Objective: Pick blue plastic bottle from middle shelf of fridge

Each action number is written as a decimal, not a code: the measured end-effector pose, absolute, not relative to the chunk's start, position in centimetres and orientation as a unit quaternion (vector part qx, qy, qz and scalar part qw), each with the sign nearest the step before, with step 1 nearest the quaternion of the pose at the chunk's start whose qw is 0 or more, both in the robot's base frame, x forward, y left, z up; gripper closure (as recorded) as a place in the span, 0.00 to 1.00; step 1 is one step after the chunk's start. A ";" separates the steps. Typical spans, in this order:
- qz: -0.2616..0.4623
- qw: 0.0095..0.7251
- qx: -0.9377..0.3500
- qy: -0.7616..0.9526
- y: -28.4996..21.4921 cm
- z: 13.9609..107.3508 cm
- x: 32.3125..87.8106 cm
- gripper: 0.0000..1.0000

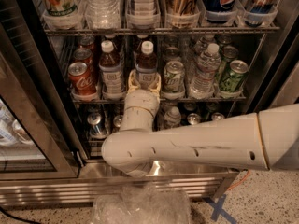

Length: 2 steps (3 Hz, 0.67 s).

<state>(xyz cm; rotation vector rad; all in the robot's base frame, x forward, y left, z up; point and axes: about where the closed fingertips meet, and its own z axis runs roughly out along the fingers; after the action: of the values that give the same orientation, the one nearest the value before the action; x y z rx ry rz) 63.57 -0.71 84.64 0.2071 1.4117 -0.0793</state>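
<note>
Bottle (146, 64): it stands upright in its lane at the front of the middle shelf, white cap up, with its lower body between the jaws of the gripper (145, 80).

The fridge (56, 190) fills the view and is open to the arm, with its dark racks packed in rows. The arm (196, 141) comes in low from the right, bends at a rounded elbow below the gripper, and rises to it. This probably keeps the wrist under the rack above.

The shelf (205, 98) runs left and right behind the gripper. Its front rail and clear trays hold each drink in a lane, so the bottle can only come out forward and upward.

The gripper has one jaw on each side of the bottle and close against it. It holds nothing up yet, as the bottle's base sits on the shelf, and I cannot tell whether the jaws are already pressing. The low hold keeps clear of the cap and neck.

Just left of the gripper is a twin bottle (112, 71), and just right is a green can (174, 76). Both are near enough to be nudged. Beyond the can stands a water bottle (205, 71).
</note>
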 end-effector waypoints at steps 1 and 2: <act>-0.036 0.759 0.095 0.644 -0.7 84.7 63.5 1.00; -0.037 0.764 0.097 0.637 -0.8 84.9 63.3 1.00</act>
<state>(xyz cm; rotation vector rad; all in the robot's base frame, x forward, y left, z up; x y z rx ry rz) 63.35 -0.75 84.91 0.2104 1.3855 -0.0813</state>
